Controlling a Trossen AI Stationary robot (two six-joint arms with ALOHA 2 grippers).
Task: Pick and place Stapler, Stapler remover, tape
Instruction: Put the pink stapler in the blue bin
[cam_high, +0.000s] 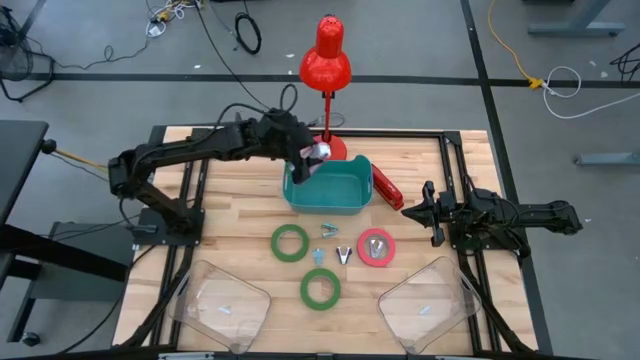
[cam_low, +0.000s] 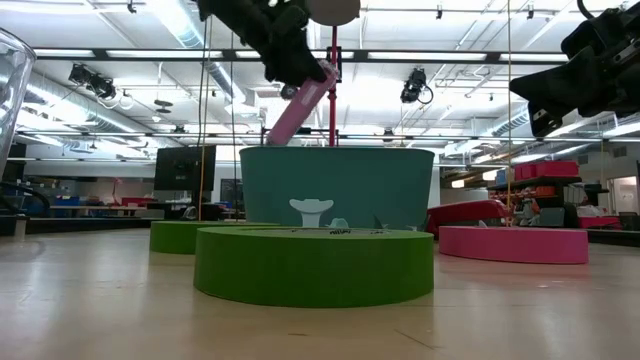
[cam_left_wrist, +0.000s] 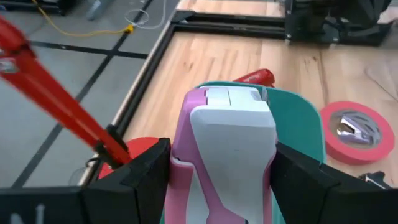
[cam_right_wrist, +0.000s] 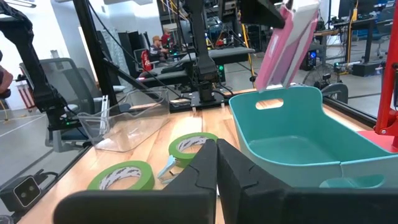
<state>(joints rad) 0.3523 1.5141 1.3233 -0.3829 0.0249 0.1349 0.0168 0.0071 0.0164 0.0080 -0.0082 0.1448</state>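
My left gripper (cam_high: 308, 158) holds a pink and white stapler (cam_left_wrist: 230, 137) over the far left end of the teal bin (cam_high: 328, 187). In the low view the stapler (cam_low: 300, 105) slants down toward the bin's rim. A red stapler (cam_high: 387, 187) lies along the bin's right side. Two green tape rolls (cam_high: 290, 243) (cam_high: 320, 288) and a pink tape roll (cam_high: 376, 248) lie flat in front of the bin, with small staple removers (cam_high: 344, 254) between them. My right gripper (cam_high: 420, 208) waits shut at the table's right side. My left gripper pinches the stapler's two long sides (cam_left_wrist: 180, 174) between its two fingers (cam_left_wrist: 143, 171), toward its rear end. The fingers slant down from the table's left and lie across the stapler. The stapler is lifted clear and tilted, its front end (cam_right_wrist: 273, 78) pointing down over the bin.
A red desk lamp (cam_high: 325, 60) stands just behind the bin, its pole (cam_left_wrist: 56, 99) close beside my left gripper. Two clear plastic lids (cam_high: 225, 300) (cam_high: 430, 300) lie at the near edge. A small metal staple remover (cam_left_wrist: 354, 127) sits inside the pink roll.
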